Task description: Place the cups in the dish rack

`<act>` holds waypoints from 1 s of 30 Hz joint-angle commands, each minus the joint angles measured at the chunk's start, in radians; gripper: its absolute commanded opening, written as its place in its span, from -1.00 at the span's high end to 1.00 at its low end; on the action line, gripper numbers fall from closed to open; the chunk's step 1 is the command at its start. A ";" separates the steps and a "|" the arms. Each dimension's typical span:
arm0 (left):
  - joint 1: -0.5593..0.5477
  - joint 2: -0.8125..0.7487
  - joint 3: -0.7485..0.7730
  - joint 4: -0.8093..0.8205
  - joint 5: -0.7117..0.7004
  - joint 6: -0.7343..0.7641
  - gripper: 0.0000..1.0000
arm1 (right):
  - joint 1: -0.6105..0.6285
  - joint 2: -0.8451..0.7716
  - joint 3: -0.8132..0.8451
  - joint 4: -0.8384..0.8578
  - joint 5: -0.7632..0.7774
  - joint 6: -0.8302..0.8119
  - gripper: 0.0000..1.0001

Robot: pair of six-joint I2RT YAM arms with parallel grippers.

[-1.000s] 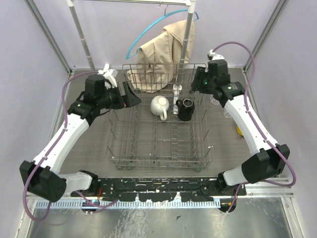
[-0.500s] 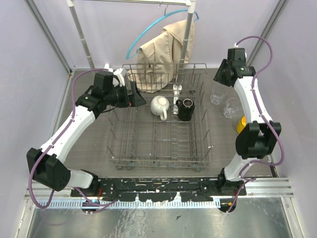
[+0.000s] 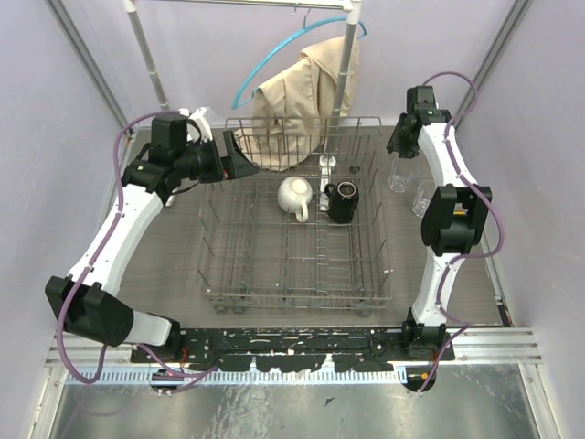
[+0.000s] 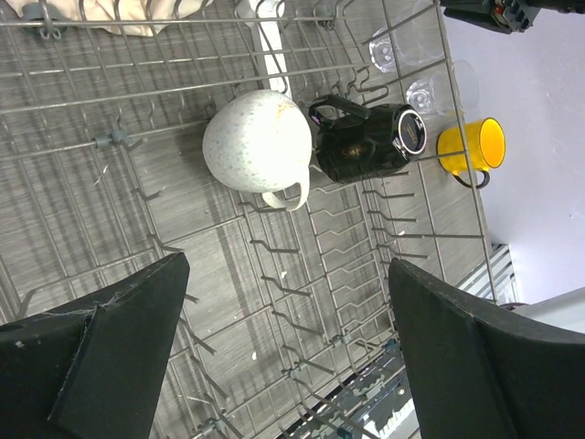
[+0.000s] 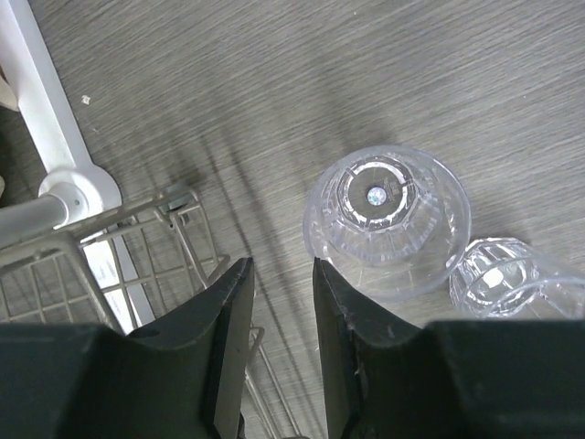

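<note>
Two risks, I judge: the left claw (image 4: 285, 265), spread and empty over the rack (image 3: 292, 297), could bump the white mug (image 4: 256, 139) or black mug (image 4: 366, 142) inside it. The right claw (image 5: 283, 265), jaws barely parted and empty, looks too narrow for the near tumbler (image 5: 388, 215) and could shove it into the second tumbler (image 5: 507, 274) touching it. The near tumbler stands just right of that claw, outside the rack's corner.
</note>
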 commanded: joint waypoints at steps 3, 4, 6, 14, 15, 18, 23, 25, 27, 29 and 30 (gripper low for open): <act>0.034 0.031 0.051 -0.030 0.061 0.018 -0.96 | -0.018 0.051 0.073 -0.005 0.020 -0.028 0.23; 0.036 0.032 0.054 -0.033 0.061 0.019 -0.96 | -0.020 0.058 0.073 -0.005 0.022 -0.029 0.23; 0.043 0.034 0.065 -0.041 0.060 0.019 -0.96 | -0.023 0.069 0.073 -0.003 0.022 -0.036 0.23; 0.060 0.030 0.075 -0.048 0.067 0.024 -0.96 | -0.024 0.119 0.083 0.014 0.012 -0.038 0.21; 0.062 0.031 0.074 -0.048 0.068 0.026 -0.96 | -0.024 0.124 0.082 0.018 0.009 -0.036 0.21; 0.065 0.037 0.075 -0.053 0.072 0.028 -0.96 | -0.024 0.143 0.081 0.027 0.014 -0.036 0.22; 0.071 0.044 0.087 -0.060 0.083 0.033 -0.96 | -0.024 0.150 0.068 0.043 0.033 -0.037 0.55; 0.074 0.045 0.089 -0.062 0.089 0.034 -0.96 | -0.024 0.149 0.059 0.045 0.037 -0.037 0.73; 0.075 0.047 0.094 -0.067 0.097 0.034 -0.96 | -0.024 0.140 0.045 0.047 0.037 -0.036 0.90; 0.077 0.050 0.099 -0.073 0.103 0.033 -0.96 | -0.023 0.123 0.025 0.048 0.045 -0.035 0.99; 0.077 0.050 0.101 -0.070 0.108 0.029 -0.96 | -0.024 0.110 0.017 0.050 0.050 -0.038 0.99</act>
